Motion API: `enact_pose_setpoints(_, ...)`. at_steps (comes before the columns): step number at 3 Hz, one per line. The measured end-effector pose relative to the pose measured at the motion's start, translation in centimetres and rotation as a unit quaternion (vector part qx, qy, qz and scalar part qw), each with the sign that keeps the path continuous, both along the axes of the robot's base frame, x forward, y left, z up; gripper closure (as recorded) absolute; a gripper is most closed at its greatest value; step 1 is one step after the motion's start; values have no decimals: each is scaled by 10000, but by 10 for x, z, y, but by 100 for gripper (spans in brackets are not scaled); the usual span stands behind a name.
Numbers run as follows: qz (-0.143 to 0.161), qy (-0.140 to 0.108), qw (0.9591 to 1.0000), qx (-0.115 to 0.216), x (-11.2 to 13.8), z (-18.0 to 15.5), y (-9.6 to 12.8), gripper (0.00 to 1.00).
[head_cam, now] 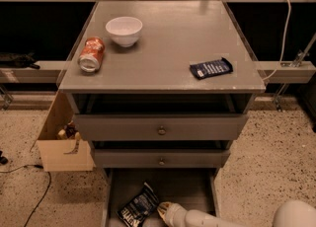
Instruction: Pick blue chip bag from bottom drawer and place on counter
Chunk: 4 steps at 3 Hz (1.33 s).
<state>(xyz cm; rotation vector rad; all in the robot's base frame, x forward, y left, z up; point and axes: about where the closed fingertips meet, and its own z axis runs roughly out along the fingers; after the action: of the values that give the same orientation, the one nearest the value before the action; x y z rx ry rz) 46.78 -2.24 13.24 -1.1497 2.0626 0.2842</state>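
The blue chip bag (138, 207), crinkled dark navy foil with white lettering, lies on the floor of the open bottom drawer (182, 189) at its left side. My gripper (164, 210) reaches into the drawer from the lower right, its tip right beside the bag's right edge. The white arm behind it runs off the bottom of the view. The counter (168, 48) is the flat grey top of the cabinet, above the two shut upper drawers.
On the counter are a white bowl (124, 30), an orange can (92, 54) lying on its side, and a small flat dark-blue packet (211, 68). An open cardboard box (61, 142) stands on the speckled floor left of the cabinet. A cable (34, 191) lies on the floor.
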Motion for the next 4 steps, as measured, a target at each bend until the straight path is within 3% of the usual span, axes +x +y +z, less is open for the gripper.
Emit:
enact_pose_setpoints(2, 0, 0, 10000, 0, 0, 0, 0, 6)
enact_pose_setpoints(4, 62, -36, 10000, -47, 5, 1, 3, 0)
